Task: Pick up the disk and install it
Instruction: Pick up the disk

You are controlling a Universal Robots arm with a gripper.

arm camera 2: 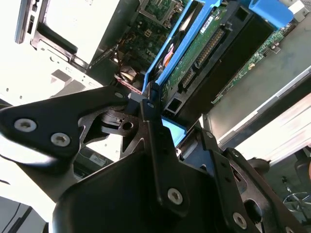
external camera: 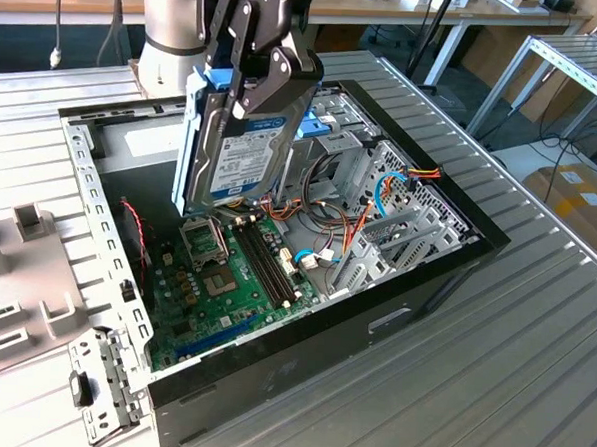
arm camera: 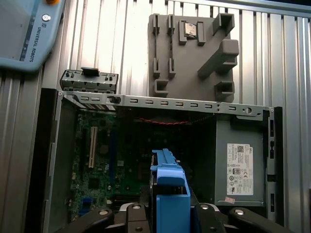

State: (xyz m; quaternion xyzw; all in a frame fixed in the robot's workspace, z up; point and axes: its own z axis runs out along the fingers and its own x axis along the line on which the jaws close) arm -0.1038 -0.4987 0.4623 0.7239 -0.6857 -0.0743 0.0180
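The jaws are clamped on the upper end of the disk (external camera: 244, 151), the gripper (external camera: 254, 76) holding it nearly upright above the open computer case (external camera: 404, 309), over the motherboard (external camera: 215, 279). Doing this well likely means keeping its blue rails (external camera: 187, 138) square to the metal drive cage (external camera: 404, 224) at four o'clock of the disk, and clear of the loose cables (external camera: 378, 193) there. The case also holds a power supply (arm camera: 240, 162).
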